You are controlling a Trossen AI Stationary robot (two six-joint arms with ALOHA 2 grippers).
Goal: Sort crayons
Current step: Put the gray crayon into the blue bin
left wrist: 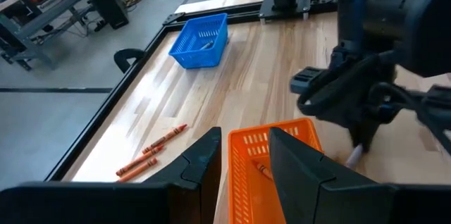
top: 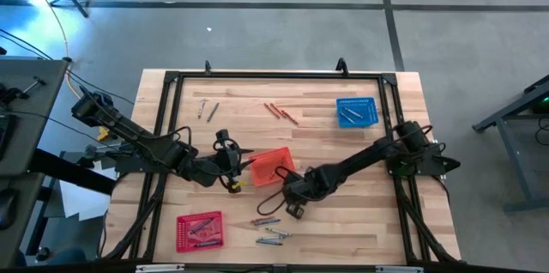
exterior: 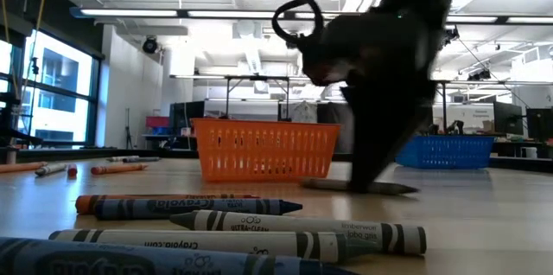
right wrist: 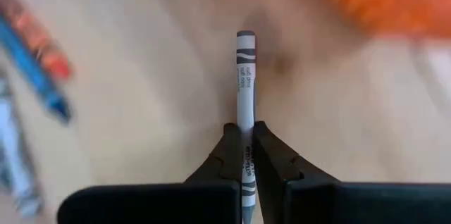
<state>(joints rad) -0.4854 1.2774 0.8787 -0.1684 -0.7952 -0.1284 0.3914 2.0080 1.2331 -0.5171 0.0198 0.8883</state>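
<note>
My right gripper point(top: 293, 207) points down at the table's middle front, shut on a grey crayon point(right wrist: 244, 76) that lies about level at table height point(exterior: 363, 187). My left gripper point(top: 243, 163) is open above the left side of the orange basket point(top: 273, 166). Its fingers are well above the basket's rim without touching it. One crayon point(left wrist: 262, 170) lies in that basket. Several loose crayons point(top: 269, 230) lie on the wood near the front edge, close before the low camera point(exterior: 242, 223). My right gripper pinches the grey crayon's barrel point(right wrist: 245, 122), about its middle, between its two fingertips point(right wrist: 227, 146). The fingers come from above, pointing down. The crayon lies about level at the table top; I cannot tell whether it is clear of the wood.
A red basket point(top: 199, 230) with crayons stands at the front left, and a blue basket point(top: 356, 112) with crayons at the far right. Red-orange crayons point(top: 281, 112) and two grey ones point(top: 207, 110) lie at the far side. A black frame point(top: 163, 136) runs round the table.
</note>
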